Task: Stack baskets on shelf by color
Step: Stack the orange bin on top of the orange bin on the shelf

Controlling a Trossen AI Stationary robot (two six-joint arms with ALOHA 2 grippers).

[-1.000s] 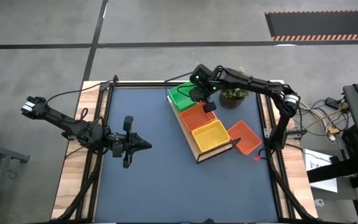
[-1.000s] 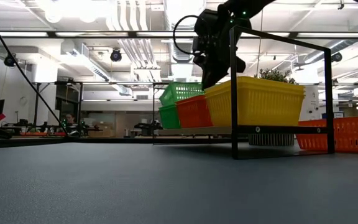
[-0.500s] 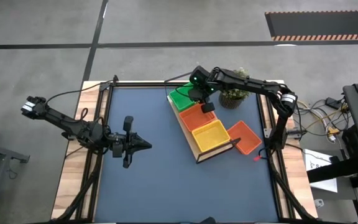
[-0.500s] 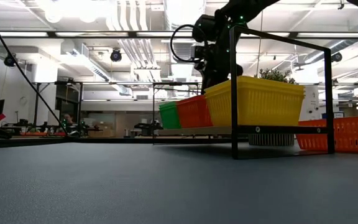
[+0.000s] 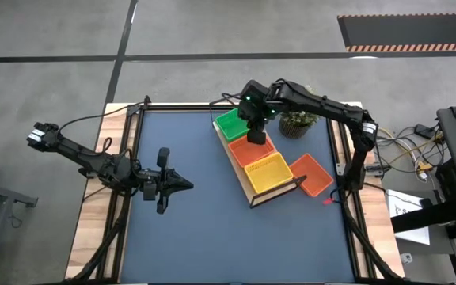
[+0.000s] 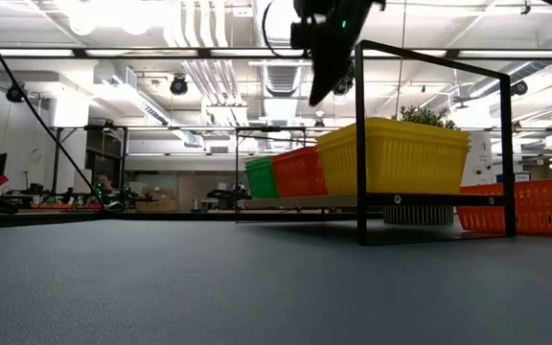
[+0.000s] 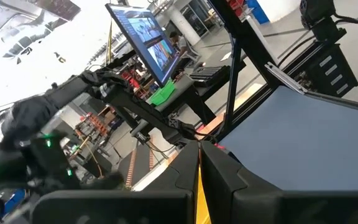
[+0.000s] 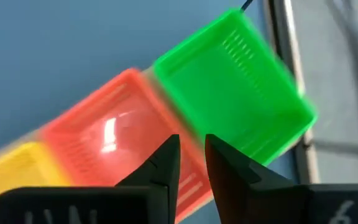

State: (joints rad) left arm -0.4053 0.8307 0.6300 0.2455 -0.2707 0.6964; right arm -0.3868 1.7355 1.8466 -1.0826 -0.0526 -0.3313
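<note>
From overhead, the right arm covers part of the red basket (image 5: 253, 146) and the shelf (image 5: 242, 181) shows only as an edge under the baskets. At table level, the red basket at far right (image 6: 544, 205) is cut by the frame edge.

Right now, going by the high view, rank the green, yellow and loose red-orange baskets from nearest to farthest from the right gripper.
1. Green basket: far end of the shelf, just beside the right gripper.
2. Yellow basket: near end of the shelf.
3. Loose red-orange basket: on the table, off the shelf's right side.
</note>
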